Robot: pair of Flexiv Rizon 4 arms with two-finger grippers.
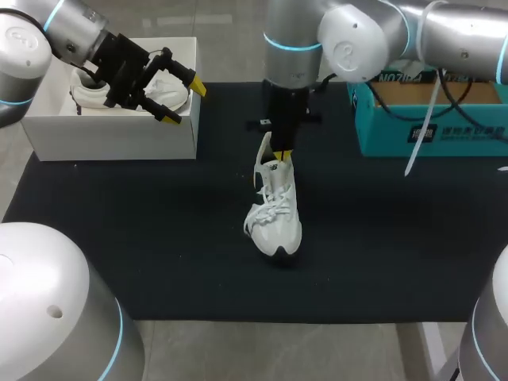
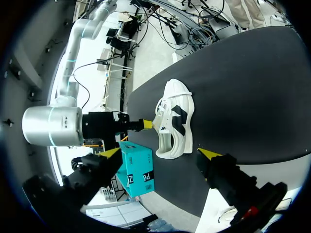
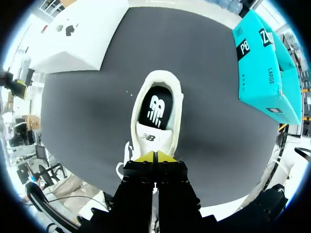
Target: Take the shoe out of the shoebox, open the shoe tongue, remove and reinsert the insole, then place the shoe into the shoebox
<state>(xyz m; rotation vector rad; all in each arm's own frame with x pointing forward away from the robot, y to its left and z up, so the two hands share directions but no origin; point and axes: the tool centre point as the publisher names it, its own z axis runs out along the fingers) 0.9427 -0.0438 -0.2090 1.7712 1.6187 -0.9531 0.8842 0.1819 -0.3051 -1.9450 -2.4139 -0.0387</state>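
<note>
1. Shoe (image 1: pixel 275 214) lies mid-table on the black mat (image 1: pixel 159 238), outside the white shoebox (image 1: pixel 111 139). A teal box (image 1: pixel 429 131) with printed labels stands to its right.
2. Right gripper (image 1: pixel 281 152) pinches the shoe tongue (image 3: pixel 154 141). Left gripper (image 1: pixel 183 103) hangs spread above the shoebox, which holds a second shoe (image 1: pixel 171 94).
3. Only the right wrist view shows the black insole (image 3: pixel 158 109) and its white logo.

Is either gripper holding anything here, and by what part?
The right gripper pinches the white shoe by its tongue. The left gripper is open and holds nothing.
</note>
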